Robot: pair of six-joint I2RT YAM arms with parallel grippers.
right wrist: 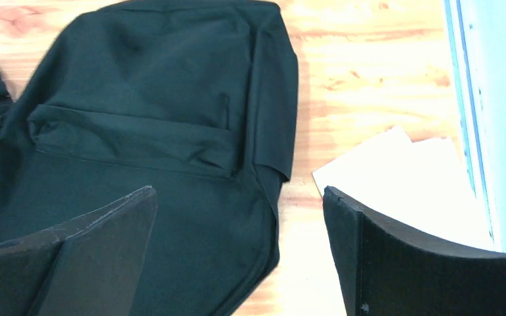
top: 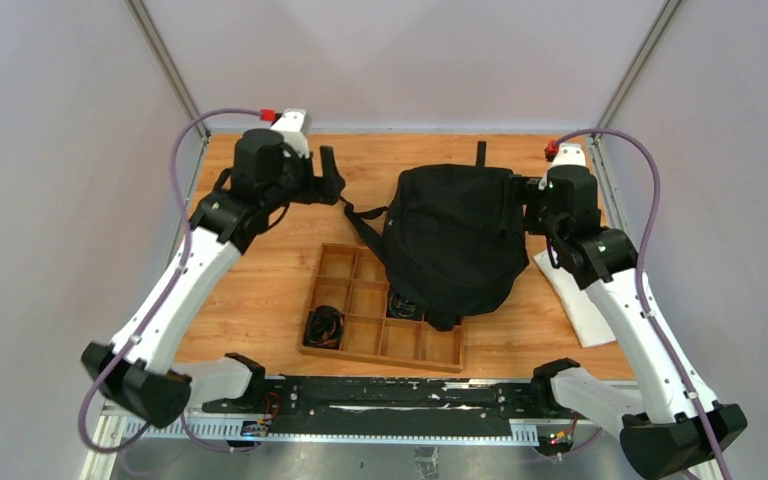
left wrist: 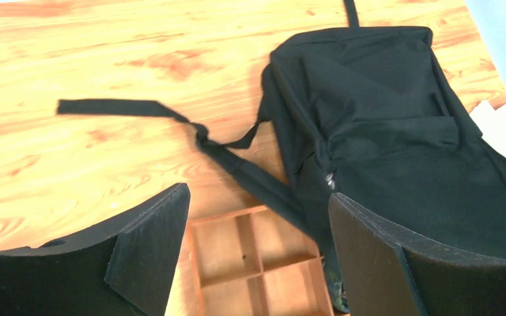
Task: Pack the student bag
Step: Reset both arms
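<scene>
I read left gripper (left wrist: 258, 201) and right gripper (right wrist: 238, 197) spread wide, empty. student bag (top: 450, 245) centre frame, overlapping wooden tray (top: 380, 358) (dark coil (top: 323, 326), possibly cable, lower-left compartment).

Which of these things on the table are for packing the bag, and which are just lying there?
For the job: student bag; probably the white sheets and black cord bundle, to pack.
Lying about: wooden tray, apparently just storage.
</scene>
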